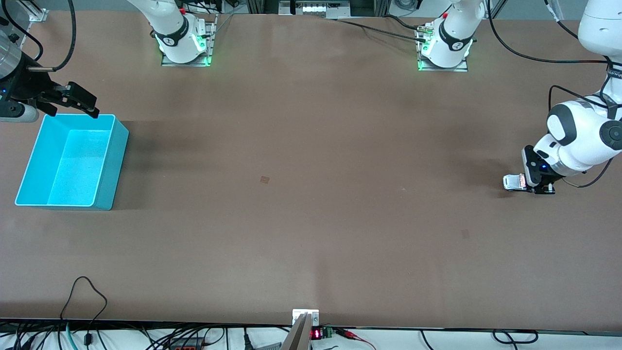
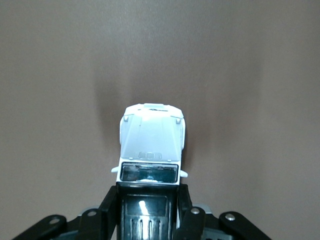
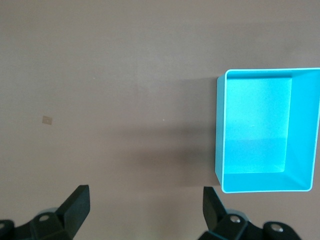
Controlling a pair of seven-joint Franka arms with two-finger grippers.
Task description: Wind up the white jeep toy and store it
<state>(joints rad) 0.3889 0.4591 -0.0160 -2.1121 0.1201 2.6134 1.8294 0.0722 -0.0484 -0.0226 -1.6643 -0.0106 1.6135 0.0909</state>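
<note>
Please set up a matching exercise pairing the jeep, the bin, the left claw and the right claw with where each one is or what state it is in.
Things:
1. jeep
2. bin
3. left claw
4. right claw

States:
A. open, in the air high above the bin's rim
B. empty, at the right arm's end of the table
C. shut on the toy, low at the table
D. white, gripped at its rear, at the left arm's end

Pairs: 1-D, 2-B, 3-C, 4-A

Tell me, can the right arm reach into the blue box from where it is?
Probably yes. The right end effector hangs open high above the cyan bin's rim, and the bin looks empty with nothing covering it. The left end effector is at the table's left-arm end, gripping the white jeep toy.
</note>
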